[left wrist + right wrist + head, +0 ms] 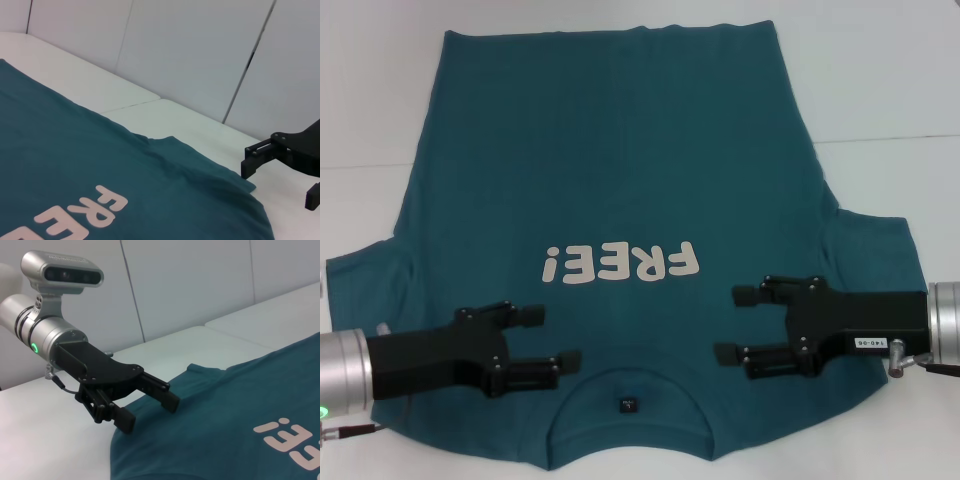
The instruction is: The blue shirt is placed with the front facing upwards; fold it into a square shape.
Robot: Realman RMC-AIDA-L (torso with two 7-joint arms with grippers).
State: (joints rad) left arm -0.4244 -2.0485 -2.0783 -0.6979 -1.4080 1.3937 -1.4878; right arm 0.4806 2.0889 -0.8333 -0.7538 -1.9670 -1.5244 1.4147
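Note:
The blue shirt [620,150] lies spread flat on the white table, front up, its "FREE!" print [620,263] upside down to me. Its round neck with a small dark label [628,405] is nearest me and the hem is at the far side. My left gripper [552,338] hovers open over the chest just left of the neck. My right gripper [735,323] hovers open just right of it. Neither holds any cloth. The left wrist view shows the shirt [75,165] and the right gripper [279,180]. In the right wrist view are the shirt [225,425] and the left gripper [148,412].
The white table [880,80] shows bare surface beyond the hem and to both sides of the shirt. A seam in the tabletop [890,137] runs across at the far right. Pale wall panels [200,50] stand behind the table.

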